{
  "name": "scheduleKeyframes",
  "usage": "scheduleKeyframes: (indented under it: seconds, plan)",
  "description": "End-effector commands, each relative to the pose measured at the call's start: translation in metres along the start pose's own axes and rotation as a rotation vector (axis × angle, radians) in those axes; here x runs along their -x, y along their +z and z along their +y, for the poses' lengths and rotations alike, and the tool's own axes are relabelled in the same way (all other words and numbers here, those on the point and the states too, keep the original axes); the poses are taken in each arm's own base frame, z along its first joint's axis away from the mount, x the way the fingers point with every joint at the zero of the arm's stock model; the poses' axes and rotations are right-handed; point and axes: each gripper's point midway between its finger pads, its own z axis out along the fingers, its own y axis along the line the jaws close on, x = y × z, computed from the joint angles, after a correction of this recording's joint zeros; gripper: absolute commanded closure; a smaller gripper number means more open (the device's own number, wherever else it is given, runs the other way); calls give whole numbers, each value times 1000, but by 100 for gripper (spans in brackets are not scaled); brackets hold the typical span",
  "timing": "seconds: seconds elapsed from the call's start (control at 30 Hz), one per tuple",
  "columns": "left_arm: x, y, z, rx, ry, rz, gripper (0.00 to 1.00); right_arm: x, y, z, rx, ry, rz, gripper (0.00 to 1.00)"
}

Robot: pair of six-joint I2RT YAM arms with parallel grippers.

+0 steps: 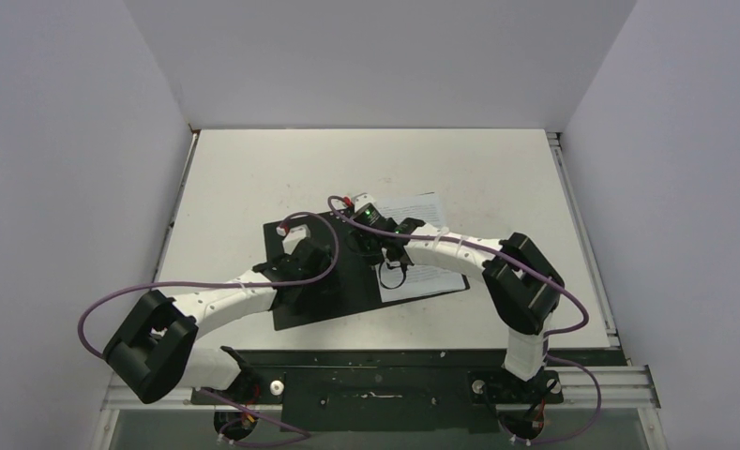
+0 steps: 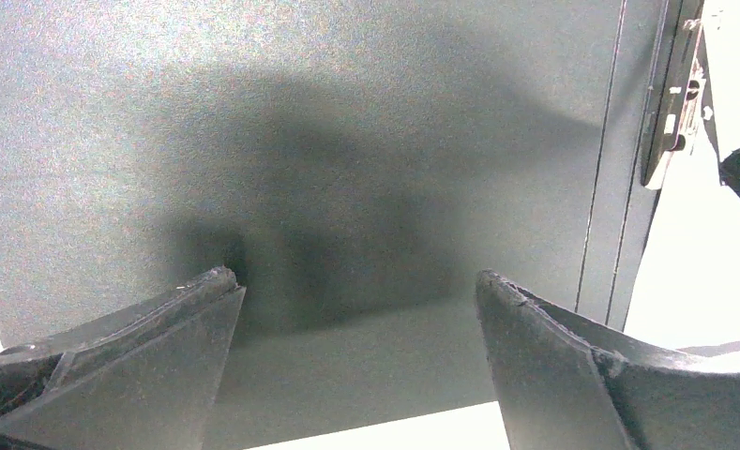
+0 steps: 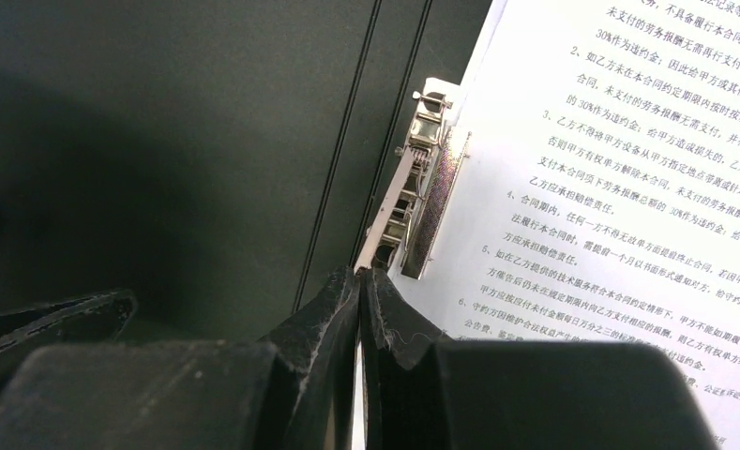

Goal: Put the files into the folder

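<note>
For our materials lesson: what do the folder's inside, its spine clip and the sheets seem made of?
Folder inside: probably plastic or coated card, matte black, finely grained. Spine clip: metal, glinting silver. Files: paper, matte white with printed black text.

Flat matte white tabletop point(image 1: 253, 169), boxed in on three sides: plain white left wall point(image 1: 66, 141), plain white back wall point(image 1: 375, 56), plain white right wall point(image 1: 685, 141). Along the right edge, a ridged silver metal rail point(image 1: 580, 234). Along the near edge, a long flat black mounting plate point(image 1: 375, 373), ending at a silver slotted crossbar point(image 1: 619, 386).
</note>
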Motion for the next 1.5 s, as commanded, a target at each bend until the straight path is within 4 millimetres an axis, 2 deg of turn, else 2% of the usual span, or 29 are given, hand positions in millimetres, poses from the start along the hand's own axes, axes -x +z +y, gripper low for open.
scheduleKeyframes:
  seconds: [0.0, 0.6, 1.0, 1.47]
  plan:
    - [-51, 8, 22, 43, -36, 182, 3, -36, 6, -16, -81, -52, 96, 95]
    - [-55, 12, 27, 52, -71, 194, 3, -76, 19, -29, -167, -111, 188, 95]
    - [-62, 19, 34, 74, -83, 216, 3, -99, 23, -38, -194, -123, 233, 95]
    - [-61, 20, 39, 93, -84, 217, 3, -121, 26, -44, -209, -129, 278, 95]
